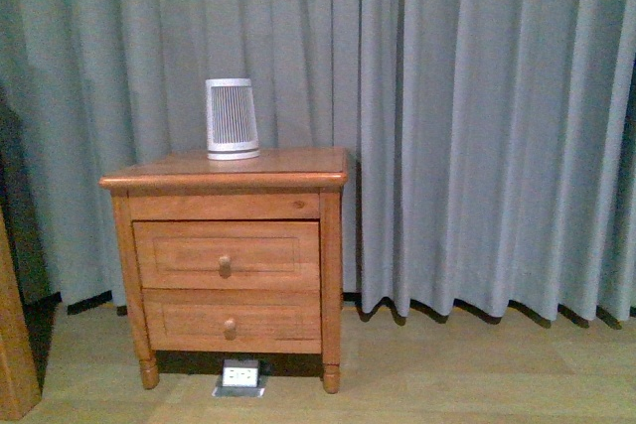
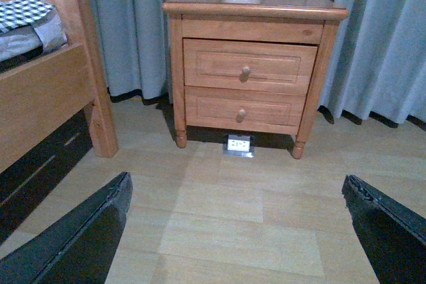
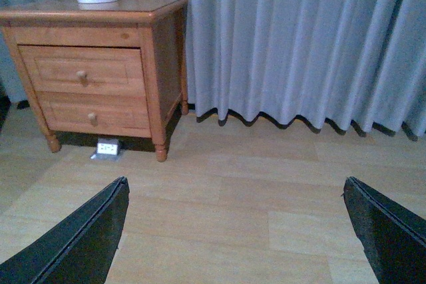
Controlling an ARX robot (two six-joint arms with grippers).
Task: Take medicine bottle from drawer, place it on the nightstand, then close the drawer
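The nightstand (image 1: 225,178) of orange-brown pine stands against the grey curtain. Its upper drawer (image 1: 227,255) is shut, with a round wooden knob (image 1: 225,265). The lower drawer (image 1: 232,321) is shut too. The medicine bottle is not in view. The nightstand also shows in the left wrist view (image 2: 255,6) and the right wrist view (image 3: 93,11). My left gripper (image 2: 237,194) is open and empty, over the wooden floor well short of the nightstand. My right gripper (image 3: 235,194) is open and empty, over the floor to the right of the nightstand. Neither arm shows in the front view.
A tall white ribbed device (image 1: 232,118) stands on the nightstand's top. A floor socket (image 1: 239,376) sits under the nightstand. A wooden bed frame (image 2: 46,91) with bedding stands at its left. Grey curtains (image 1: 477,116) hang behind.
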